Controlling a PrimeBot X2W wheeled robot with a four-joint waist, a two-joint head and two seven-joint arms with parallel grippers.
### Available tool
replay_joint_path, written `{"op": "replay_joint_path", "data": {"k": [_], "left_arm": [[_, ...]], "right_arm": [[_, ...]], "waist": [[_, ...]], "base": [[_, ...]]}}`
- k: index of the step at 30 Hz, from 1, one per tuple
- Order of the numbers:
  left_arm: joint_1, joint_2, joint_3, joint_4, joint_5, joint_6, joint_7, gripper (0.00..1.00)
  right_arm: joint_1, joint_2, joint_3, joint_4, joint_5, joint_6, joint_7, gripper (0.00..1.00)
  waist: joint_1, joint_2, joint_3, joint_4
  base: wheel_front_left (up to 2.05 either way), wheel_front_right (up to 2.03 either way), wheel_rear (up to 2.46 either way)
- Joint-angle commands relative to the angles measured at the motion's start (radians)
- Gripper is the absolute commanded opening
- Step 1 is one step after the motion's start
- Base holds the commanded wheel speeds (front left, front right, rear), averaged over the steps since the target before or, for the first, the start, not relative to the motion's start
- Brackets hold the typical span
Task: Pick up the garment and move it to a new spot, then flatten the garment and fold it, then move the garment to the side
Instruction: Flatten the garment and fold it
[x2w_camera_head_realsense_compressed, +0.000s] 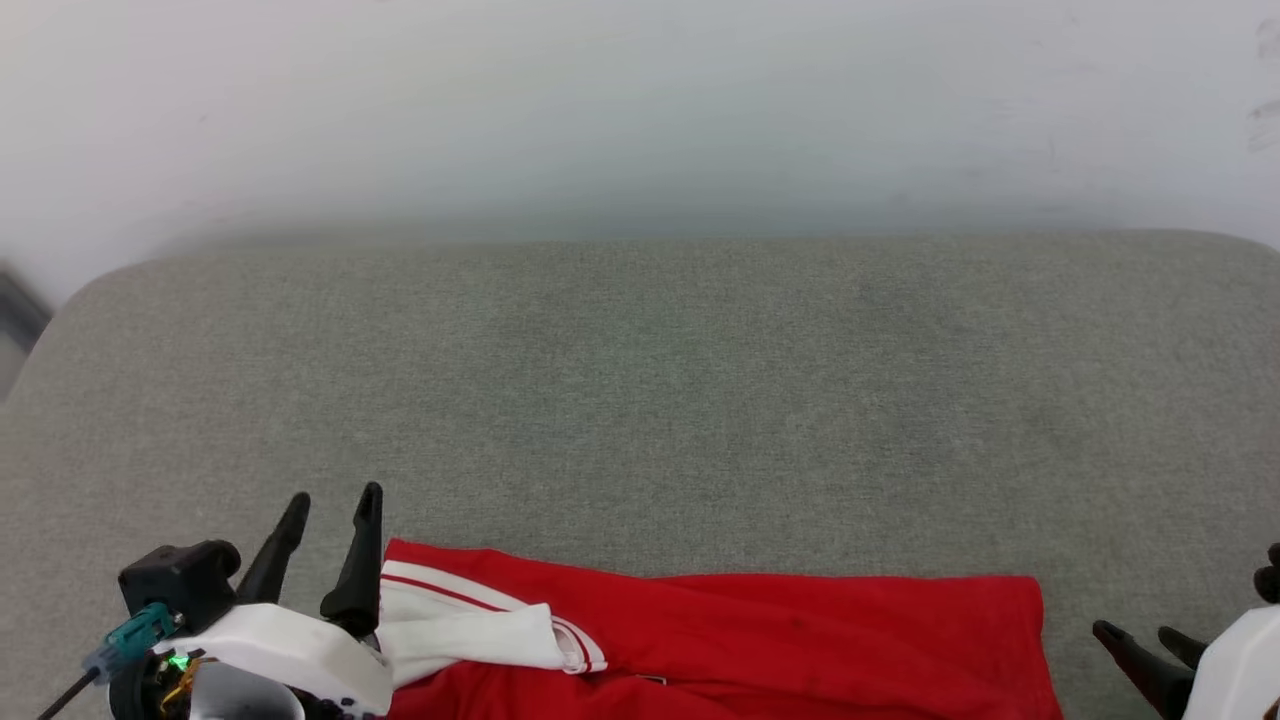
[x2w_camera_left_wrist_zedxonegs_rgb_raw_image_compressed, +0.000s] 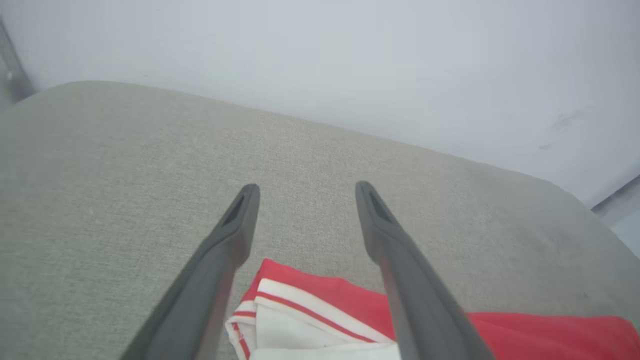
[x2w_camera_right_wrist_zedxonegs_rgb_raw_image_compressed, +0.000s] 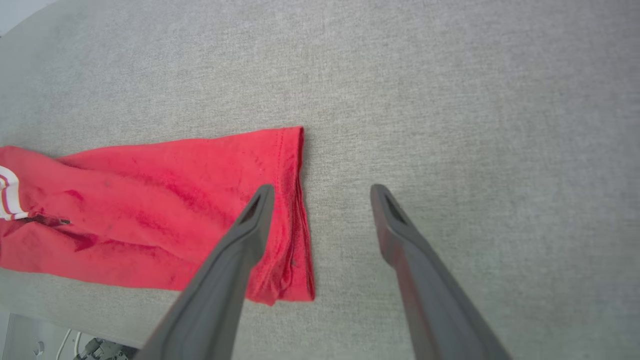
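Left claw (x2w_camera_head_realsense_compressed: 334, 497): fingers spread, empty, beside sleeve end of garment (x2w_camera_head_realsense_compressed: 780, 640). Right claw (x2w_camera_head_realsense_compressed: 1133, 632): spread, empty, at hem end. Garment: folded red strip along near edge of bench (x2w_camera_head_realsense_compressed: 640, 400). Claws flank both ends, likely ready for side move.

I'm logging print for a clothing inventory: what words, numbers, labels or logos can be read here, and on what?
None can be read. The garment lies folded, plain red cloth and a white striped sleeve facing up. A thin dark sliver at its fold may be print, but too little shows to read. The grey fabric surface and the wall carry no text.
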Motion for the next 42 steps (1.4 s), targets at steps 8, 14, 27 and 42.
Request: {"op": "replay_joint_path", "data": {"k": [8,14,27,42], "left_arm": [[-0.040,-0.026,-0.019,-0.069,0.137,0.014,-0.124,1.00],[-0.063,-0.047,-0.045,-0.128,0.198,0.019,-0.138,1.00],[-0.081,-0.039,-0.070,-0.130,0.228,0.037,-0.111,1.00],[-0.029,-0.012,-0.067,-0.147,0.235,0.084,-0.078,1.00]], "right_arm": [[-0.017,-0.008,-0.024,0.006,-0.014,0.000,0.210,1.00],[-0.040,0.027,-0.006,0.065,-0.015,0.000,0.246,1.00],[-0.076,0.069,0.056,0.191,0.075,0.001,0.218,0.00],[-0.153,-0.028,-0.089,0.149,0.080,0.000,0.236,0.00]], "waist": [[0.0001,-0.0001,0.036,0.070],[0.0001,-0.0001,0.088,0.122],[0.0001,-0.0001,0.101,0.114],[0.0001,-0.0001,0.052,0.017]], "base": [[0.00,0.00,0.00],[0.00,0.00,0.00],[0.00,0.00,0.00],[0.00,0.00,0.00]]}}
